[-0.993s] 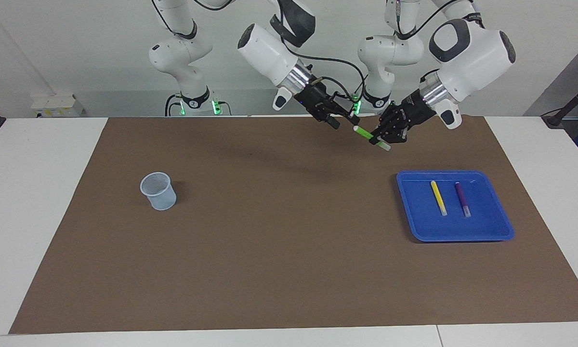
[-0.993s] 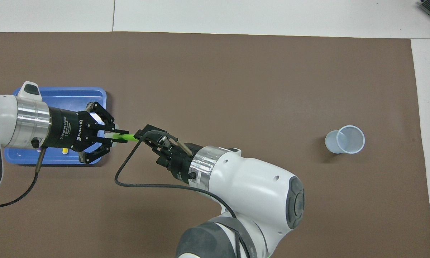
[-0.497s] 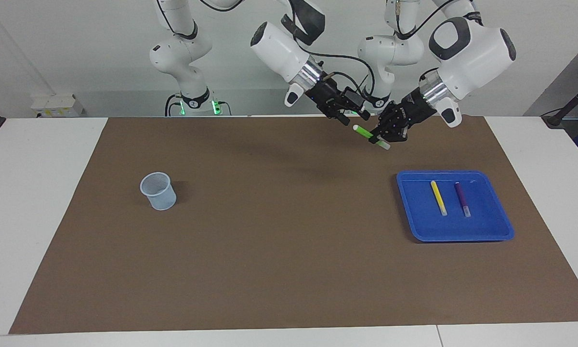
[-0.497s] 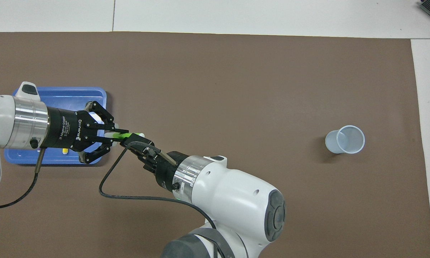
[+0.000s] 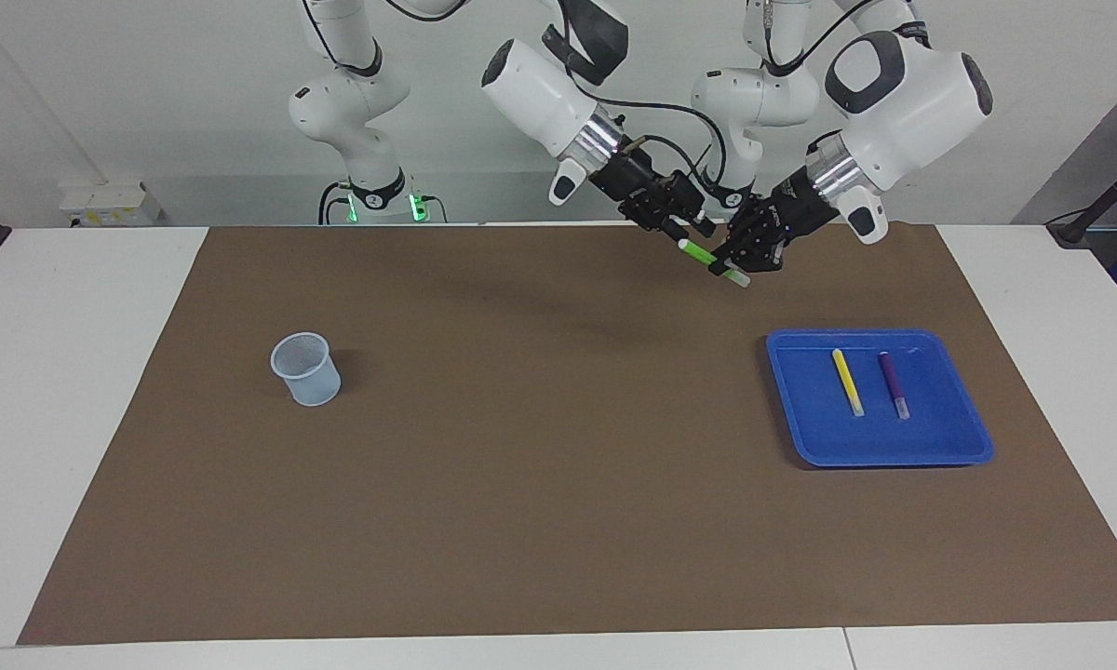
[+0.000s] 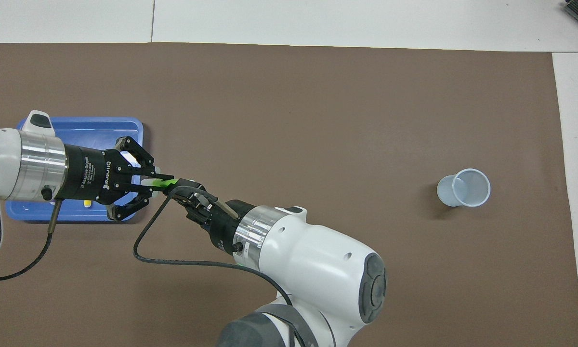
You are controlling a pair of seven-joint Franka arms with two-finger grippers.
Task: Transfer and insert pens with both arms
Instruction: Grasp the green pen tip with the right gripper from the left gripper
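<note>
The light, stiff, slippery green pen [image 5: 706,256] was held clamped between the left gripper [image 5: 734,262] jaws, its free end judged graspable by the right gripper [image 5: 684,229], whose jaws were partly open, though whether they were moving could not be told.

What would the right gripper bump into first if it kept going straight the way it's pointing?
The green pen, held up in the air by the left gripper. The right gripper points right at its free end and looks about to touch it, though the depth is hard to judge.

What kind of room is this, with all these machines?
Most likely a robotics lab. Two white robot arms hang over a table covered by a brown mat: the left gripper holds a green pen, and a blue tray and a cup stand ready.
</note>
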